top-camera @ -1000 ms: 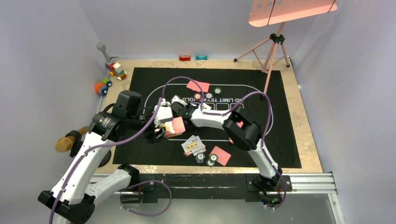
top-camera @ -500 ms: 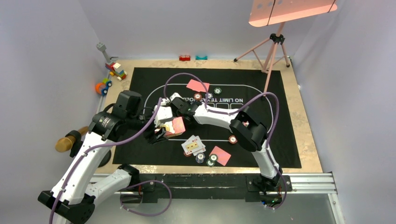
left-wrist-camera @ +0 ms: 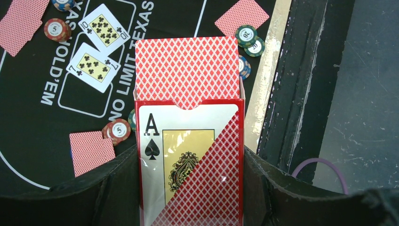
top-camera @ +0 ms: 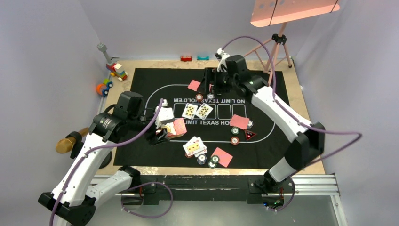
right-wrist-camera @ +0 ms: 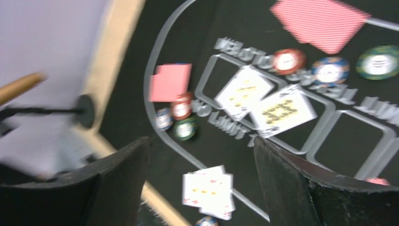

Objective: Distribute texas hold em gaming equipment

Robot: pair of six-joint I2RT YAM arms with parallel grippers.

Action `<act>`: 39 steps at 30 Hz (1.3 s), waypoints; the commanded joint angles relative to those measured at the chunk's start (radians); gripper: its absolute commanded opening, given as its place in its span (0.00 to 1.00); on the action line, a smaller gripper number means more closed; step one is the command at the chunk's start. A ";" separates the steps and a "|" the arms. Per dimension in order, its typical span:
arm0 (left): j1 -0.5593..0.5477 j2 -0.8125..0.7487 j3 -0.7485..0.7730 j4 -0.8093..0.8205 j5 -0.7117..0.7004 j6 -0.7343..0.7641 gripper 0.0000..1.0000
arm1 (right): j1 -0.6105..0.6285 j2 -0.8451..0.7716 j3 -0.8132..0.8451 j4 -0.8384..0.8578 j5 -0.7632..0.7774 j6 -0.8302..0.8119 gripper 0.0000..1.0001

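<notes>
While hovering over the black mat's (top-camera: 282, 94) near-left part, clamps card box (left-wrist-camera: 188, 141) between the fingers of left end effector (left-wrist-camera: 190, 202), red-backed deck poking from its top. Holds right end effector (right-wrist-camera: 200, 155) above mat's far side, jaws wide apart, empty. Lying on mat: two face-up cards (top-camera: 197, 111) side by side in printed centre boxes, face-down cards (top-camera: 239, 121) and chips (top-camera: 235, 140) scattered around, triangle marker (top-camera: 249, 135) just beside those chips
</notes>
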 commanded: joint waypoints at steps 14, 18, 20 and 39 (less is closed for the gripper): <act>0.007 0.024 0.044 0.041 0.007 0.015 0.00 | 0.115 -0.157 -0.302 0.450 -0.725 0.408 0.93; 0.007 0.047 0.066 0.046 0.006 0.015 0.00 | 0.157 -0.115 -0.291 0.469 -0.728 0.430 0.94; 0.007 0.057 0.075 0.047 0.006 0.017 0.00 | 0.167 -0.097 -0.296 0.496 -0.732 0.452 0.95; 0.007 0.051 0.078 0.052 0.007 0.019 0.00 | 0.161 -0.045 -0.344 0.549 -0.805 0.518 0.47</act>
